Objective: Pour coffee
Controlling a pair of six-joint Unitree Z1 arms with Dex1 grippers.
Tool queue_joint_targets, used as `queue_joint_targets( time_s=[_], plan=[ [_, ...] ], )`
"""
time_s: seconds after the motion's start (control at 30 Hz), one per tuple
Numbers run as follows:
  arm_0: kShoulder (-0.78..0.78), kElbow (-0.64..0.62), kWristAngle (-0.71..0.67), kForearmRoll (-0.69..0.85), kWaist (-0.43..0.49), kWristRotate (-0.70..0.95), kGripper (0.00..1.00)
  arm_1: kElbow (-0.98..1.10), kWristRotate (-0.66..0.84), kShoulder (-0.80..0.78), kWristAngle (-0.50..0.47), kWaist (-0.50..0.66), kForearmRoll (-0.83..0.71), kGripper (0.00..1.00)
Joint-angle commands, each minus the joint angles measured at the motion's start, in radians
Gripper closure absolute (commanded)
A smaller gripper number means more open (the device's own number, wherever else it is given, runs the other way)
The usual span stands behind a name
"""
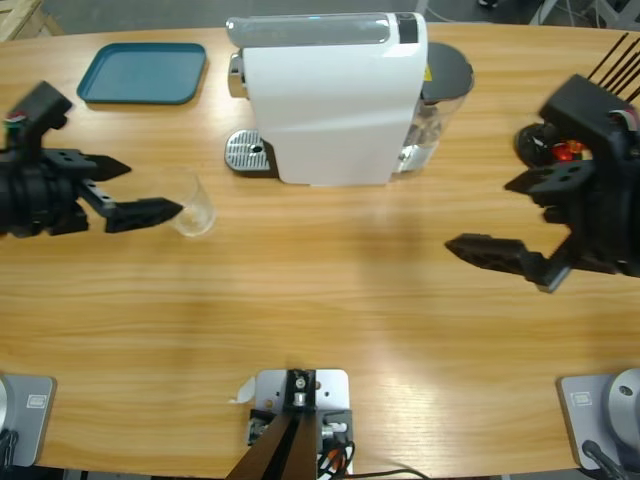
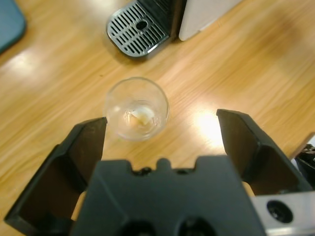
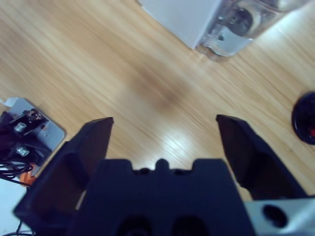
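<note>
Left gripper [image 1: 150, 190] open in the high view, coming in from the left edge, jaws spread just short of a clear glass [image 1: 192, 203] standing upright on the wooden table [image 1: 320, 310]; near jaw tip just beside the glass, contact not clear. White coffee machine [image 1: 325, 100] sits at top middle, its metal drip tray [image 1: 250, 153] sticking out to the left, well apart from the glass. Teal tray [image 1: 142, 73] at top left. Right gripper [image 1: 520, 225] also open, at the right edge, over bare table and holding nothing.

Left wrist view: left gripper [image 2: 160, 130] jaws wide apart, glass [image 2: 137, 108] just ahead of them, closer to the left jaw, not clamped. Glass holds only a pale trace at the bottom; no dark coffee visible in it. Drip tray [image 2: 139, 27] lies beyond the glass, machine body behind it.

Right wrist view: right gripper [image 3: 162, 135] jaws apart, bare wood between them. Machine's clear water tank [image 3: 241, 22] at top right.
</note>
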Motion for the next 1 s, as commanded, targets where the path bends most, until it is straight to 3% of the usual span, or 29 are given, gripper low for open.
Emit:
queue_joint_targets(
  time_s=[0.03,0.63,0.83,0.9,0.97,1.0],
  plan=[
    [0.066,0.075,0.097,-0.019,-0.021,-0.034,0.033,0.124,0.051,-0.132,0.005,-0.01,-0.008,0.0],
    [0.271,0.075,0.099,-0.168,-0.022,-0.034,0.04,0.129,0.048,-0.127,0.015,-0.01,-0.018,0.0],
    [0.319,0.076,0.203,-0.216,-0.021,-0.051,0.415,0.132,0.048,-0.126,0.018,-0.01,-0.022,0.0],
    [0.319,0.077,0.233,-0.224,-0.022,-0.057,0.6,0.132,0.048,-0.126,0.018,-0.01,-0.022,0.0],
    [0.321,0.077,0.255,-0.239,-0.022,-0.055,0.849,0.132,0.048,-0.125,0.018,-0.01,-0.022,0.0],
    [0.323,0.077,0.257,-0.247,-0.022,-0.053,0.902,0.132,0.048,-0.125,0.018,-0.01,-0.023,0.0]
  ],
)
